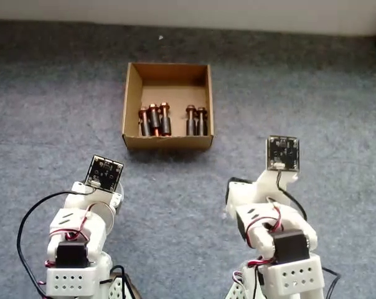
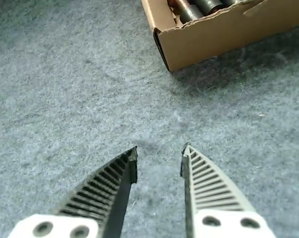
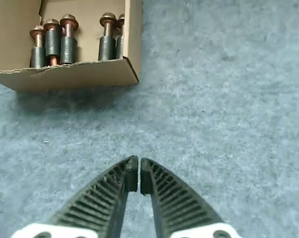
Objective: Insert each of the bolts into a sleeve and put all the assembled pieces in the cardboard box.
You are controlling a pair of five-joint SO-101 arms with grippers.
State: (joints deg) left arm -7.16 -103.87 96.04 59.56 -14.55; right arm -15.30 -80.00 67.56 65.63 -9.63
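A: Where are the bolts?
B: All 5 bolts (image 3: pixel 69 22) lie in the cardboard box (image 1: pixel 168 142). Each sits in a dark sleeve (image 3: pixel 68 49), with its copper head toward the box's far wall. 3 lie side by side toward the left arm's side, and 2 lie together toward the right arm's side, with a gap between the groups.
A: And the left claw?
B: The left claw (image 2: pixel 159 152) is over grey carpet (image 2: pixel 65 89), its fingers spread and empty. The box lies ahead of it, off toward the right arm's side, clear of the tips. A near corner of the box is turned toward the claw.
A: The right claw?
B: The right claw (image 3: pixel 139 163) is pressed together at the tips and pinches nothing, also over carpet. The box lies ahead of it, off toward the left arm's side, well apart.
A: And from above?
B: The left arm (image 1: pixel 82 230) and the right arm (image 1: pixel 278 230) sit folded at the near side. The box lies beyond and between them.
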